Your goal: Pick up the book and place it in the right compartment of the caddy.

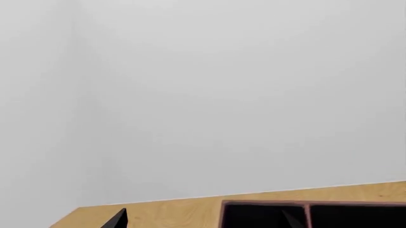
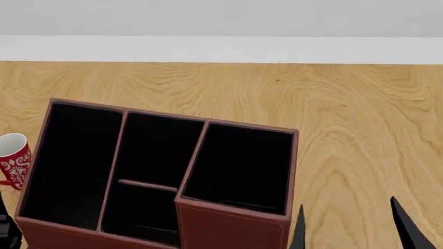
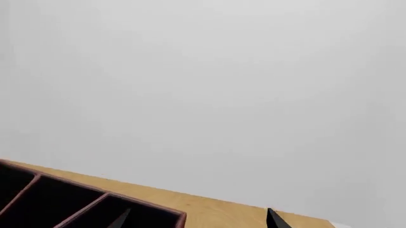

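Reddish-brown caddy fills the head view's lower left, its right compartment empty. Right gripper gapes wide at lower right, holding nothing. Left gripper's state: cannot tell.

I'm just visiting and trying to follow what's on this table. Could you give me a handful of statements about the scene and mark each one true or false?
1. The caddy has four black-lined sections. True.
2. A book lies inside the right compartment. False: that compartment is empty, and no book shows in any view.
3. A red and white mug stands beside the caddy's left end. True.
4. The right gripper is clamped on a mug. False: its two dark fingertips stand apart over bare table, holding nothing.
5. The caddy lies tipped on its side. False: it stands upright with its openings facing up.
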Available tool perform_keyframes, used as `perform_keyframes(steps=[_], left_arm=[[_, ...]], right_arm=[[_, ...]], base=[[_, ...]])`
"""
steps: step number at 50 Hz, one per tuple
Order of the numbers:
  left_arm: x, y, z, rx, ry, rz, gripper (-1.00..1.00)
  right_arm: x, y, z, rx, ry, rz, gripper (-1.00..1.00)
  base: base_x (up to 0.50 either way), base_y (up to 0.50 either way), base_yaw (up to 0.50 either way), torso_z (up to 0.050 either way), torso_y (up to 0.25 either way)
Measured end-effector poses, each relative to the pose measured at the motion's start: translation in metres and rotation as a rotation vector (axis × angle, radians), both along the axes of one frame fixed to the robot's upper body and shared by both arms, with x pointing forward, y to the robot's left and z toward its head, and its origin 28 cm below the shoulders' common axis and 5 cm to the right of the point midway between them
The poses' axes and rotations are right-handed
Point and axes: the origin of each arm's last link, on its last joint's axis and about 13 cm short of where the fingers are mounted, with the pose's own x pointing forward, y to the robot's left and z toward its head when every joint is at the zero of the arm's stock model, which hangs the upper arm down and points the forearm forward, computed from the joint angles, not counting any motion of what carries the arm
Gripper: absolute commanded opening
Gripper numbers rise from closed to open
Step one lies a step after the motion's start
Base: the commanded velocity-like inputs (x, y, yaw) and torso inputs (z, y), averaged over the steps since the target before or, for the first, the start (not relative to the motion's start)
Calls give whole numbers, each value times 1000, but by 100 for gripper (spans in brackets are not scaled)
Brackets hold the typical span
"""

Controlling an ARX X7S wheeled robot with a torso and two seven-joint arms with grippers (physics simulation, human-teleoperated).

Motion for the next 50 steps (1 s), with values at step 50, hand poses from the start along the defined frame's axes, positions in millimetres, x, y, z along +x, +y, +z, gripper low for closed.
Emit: perform_keyframes(steps=[50], left_arm=[[-4, -12, -2, -16, 21, -39, 100]], right_arm=[[-50, 9, 15, -36, 523, 633, 100]], base=[[0, 0, 0, 0, 0]])
